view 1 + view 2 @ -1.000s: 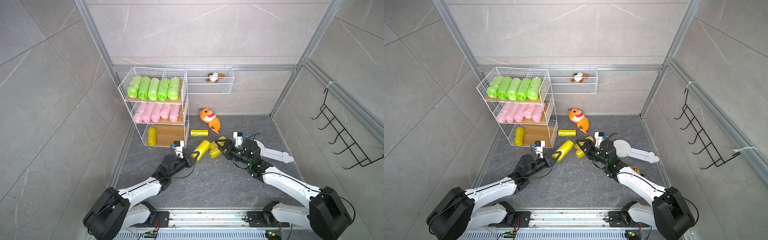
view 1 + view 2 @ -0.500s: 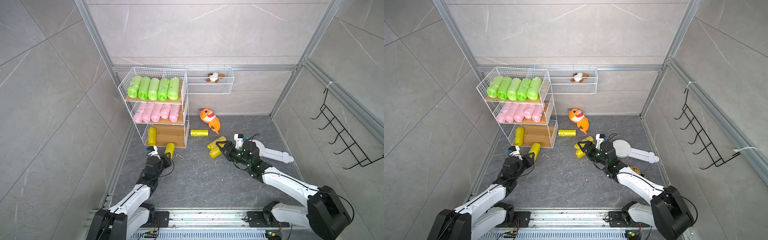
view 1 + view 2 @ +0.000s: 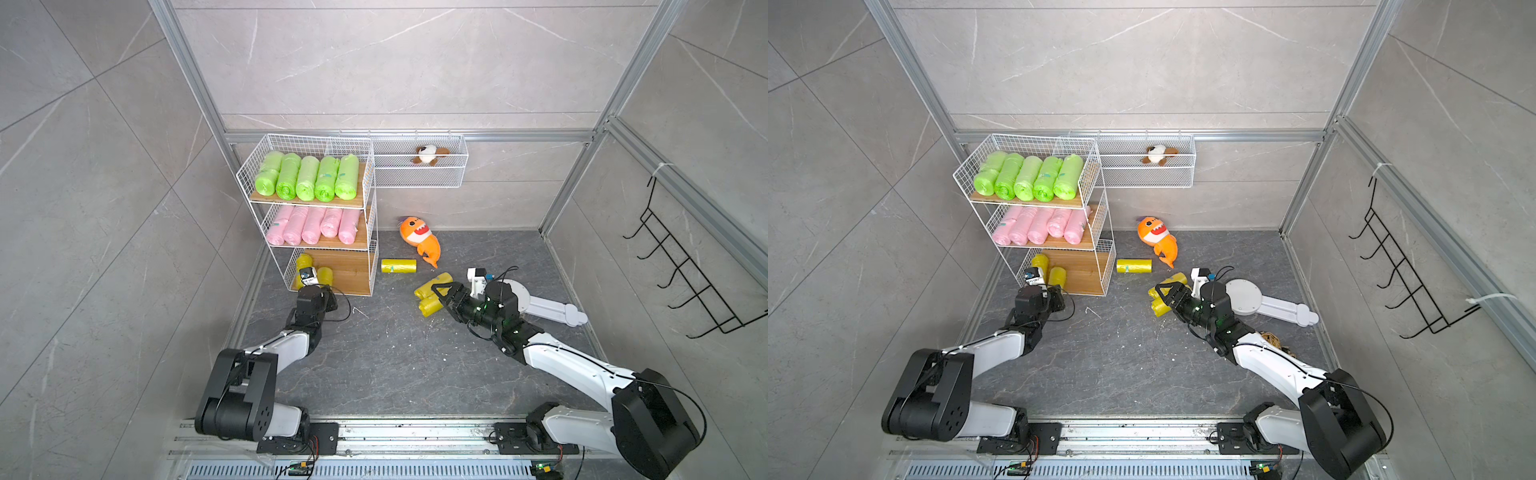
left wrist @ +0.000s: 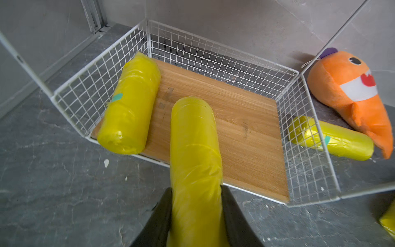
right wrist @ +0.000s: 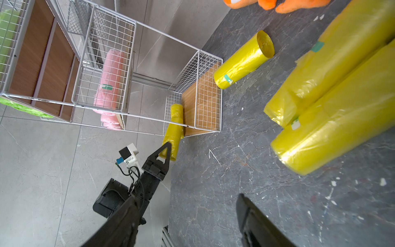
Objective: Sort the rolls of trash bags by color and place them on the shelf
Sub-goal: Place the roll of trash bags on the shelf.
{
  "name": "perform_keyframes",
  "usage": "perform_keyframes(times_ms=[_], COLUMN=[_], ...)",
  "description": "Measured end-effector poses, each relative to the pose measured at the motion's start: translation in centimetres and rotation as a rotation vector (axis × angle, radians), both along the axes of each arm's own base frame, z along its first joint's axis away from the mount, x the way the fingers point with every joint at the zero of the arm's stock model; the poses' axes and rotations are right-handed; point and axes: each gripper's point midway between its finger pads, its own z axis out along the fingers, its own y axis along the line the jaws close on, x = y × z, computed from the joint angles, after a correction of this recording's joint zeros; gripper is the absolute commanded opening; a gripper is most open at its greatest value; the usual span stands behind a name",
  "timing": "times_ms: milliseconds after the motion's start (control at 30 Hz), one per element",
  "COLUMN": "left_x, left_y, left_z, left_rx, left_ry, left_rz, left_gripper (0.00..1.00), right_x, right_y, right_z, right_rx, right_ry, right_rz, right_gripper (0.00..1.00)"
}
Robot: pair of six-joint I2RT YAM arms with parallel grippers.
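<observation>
The shelf stands at the back left with several green rolls on its top tier and several pink rolls on the middle one. One yellow roll lies at the side of the bottom board. My left gripper is shut on another yellow roll, whose far end reaches over the board's front edge. A third yellow roll lies on the floor beside the shelf. Two more yellow rolls lie side by side just ahead of my right gripper, which is open and holds nothing.
An orange plush shark lies on the floor behind the loose roll. A white wire basket on the back wall holds a small plush toy. A white round-headed flat piece lies behind my right arm. Black hooks hang on the right wall.
My left arm has swung left from the middle of the floor, carrying its yellow roll to the front of the shelf's bottom tier. My right gripper has barely moved.
</observation>
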Motion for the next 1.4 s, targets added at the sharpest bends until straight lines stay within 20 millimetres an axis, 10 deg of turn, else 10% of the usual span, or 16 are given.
perform_keyframes(times_ms=[867,1400], left_x=[6.6,6.5], left_y=[2.7,4.3], left_z=[-3.7,-5.2], left_rx=[0.604,0.757], left_ry=[0.14,0.218], left_rz=[-0.06,-0.034], left_gripper=[0.46,0.57], right_x=[0.1,0.4], right_y=[0.0,-0.1], right_z=[-0.9,-1.5], right_rx=[-0.003,-0.004], right_ry=[0.026,0.04], right_rz=[0.021,0.025], right_gripper=[0.76,0.76])
